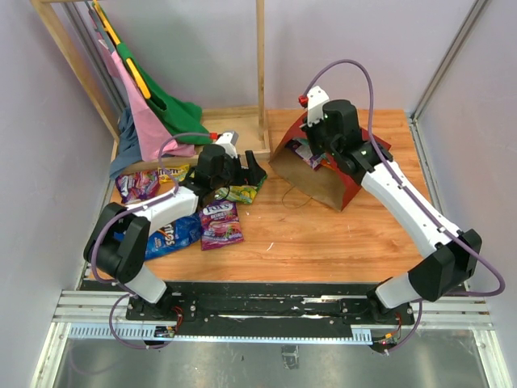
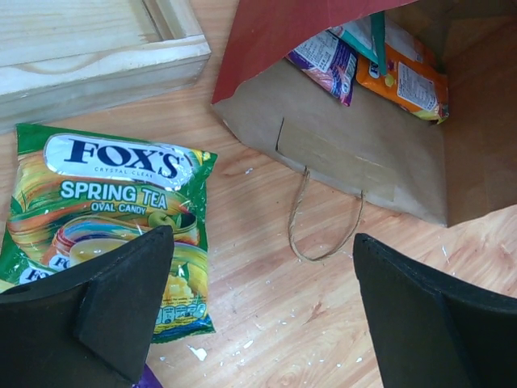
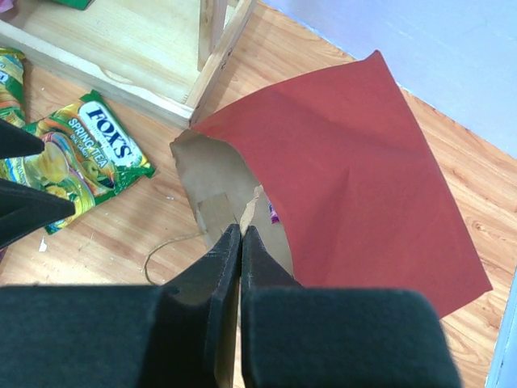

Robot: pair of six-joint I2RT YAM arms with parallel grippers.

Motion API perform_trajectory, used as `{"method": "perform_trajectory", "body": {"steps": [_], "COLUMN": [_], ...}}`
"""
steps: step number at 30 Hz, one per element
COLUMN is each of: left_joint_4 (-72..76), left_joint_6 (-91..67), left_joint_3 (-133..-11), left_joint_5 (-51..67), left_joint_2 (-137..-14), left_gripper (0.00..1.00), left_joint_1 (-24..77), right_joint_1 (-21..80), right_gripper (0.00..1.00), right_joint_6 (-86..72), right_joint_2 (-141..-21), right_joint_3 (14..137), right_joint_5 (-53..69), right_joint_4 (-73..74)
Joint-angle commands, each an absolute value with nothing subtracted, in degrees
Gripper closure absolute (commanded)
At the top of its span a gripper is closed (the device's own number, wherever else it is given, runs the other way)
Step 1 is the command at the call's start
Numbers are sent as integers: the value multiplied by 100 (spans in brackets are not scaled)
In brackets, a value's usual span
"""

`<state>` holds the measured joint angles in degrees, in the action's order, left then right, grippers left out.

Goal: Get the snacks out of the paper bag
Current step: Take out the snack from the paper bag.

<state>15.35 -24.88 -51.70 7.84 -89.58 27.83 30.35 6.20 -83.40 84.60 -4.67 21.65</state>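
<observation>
The paper bag (image 1: pixel 327 184) lies on its side right of centre, dark red outside, brown inside, mouth facing left. My right gripper (image 1: pixel 317 159) is shut on its upper string handle and holds the mouth up. Inside the paper bag (image 2: pixel 363 137) lie a purple packet (image 2: pixel 327 58), an orange one (image 2: pixel 404 81) and a teal strip (image 2: pixel 378 36). My left gripper (image 2: pixel 262 307) hangs open over bare wood beside the green FOX's packet (image 2: pixel 113 210), just left of the bag's lower string handle (image 2: pixel 323 234). More snacks lie out on the table: a purple packet (image 1: pixel 220 224), the blue Doritos bag (image 1: pixel 174 234) and a yellow pack (image 1: pixel 174 172).
A wooden frame (image 1: pixel 242 137) stands at the back left, with pink and green cloth (image 1: pixel 149 105) draped on it. Its base (image 2: pixel 89 56) lies close behind the green packet. Another purple packet (image 1: pixel 136 184) sits by the left wall. Walls close in both sides.
</observation>
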Motion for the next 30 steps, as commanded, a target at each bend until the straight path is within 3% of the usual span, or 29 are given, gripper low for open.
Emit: {"method": "perform_trajectory", "body": {"steps": [1, 30], "left_joint_4": [1744, 1998], "left_joint_6": [-2481, -2830], "left_joint_3": [-5374, -6019], "left_joint_5": [802, 1342], "left_joint_2": [-8999, -9745], "left_gripper": [4, 6], "left_joint_1": [2805, 3206], "right_joint_1": [3135, 2918], "right_gripper": [99, 99], "right_joint_6": [817, 1105], "right_joint_2": [-8478, -8589], "right_joint_3": [8791, 9002], "right_joint_5": [-755, -741], "right_joint_4": [2133, 1927]}}
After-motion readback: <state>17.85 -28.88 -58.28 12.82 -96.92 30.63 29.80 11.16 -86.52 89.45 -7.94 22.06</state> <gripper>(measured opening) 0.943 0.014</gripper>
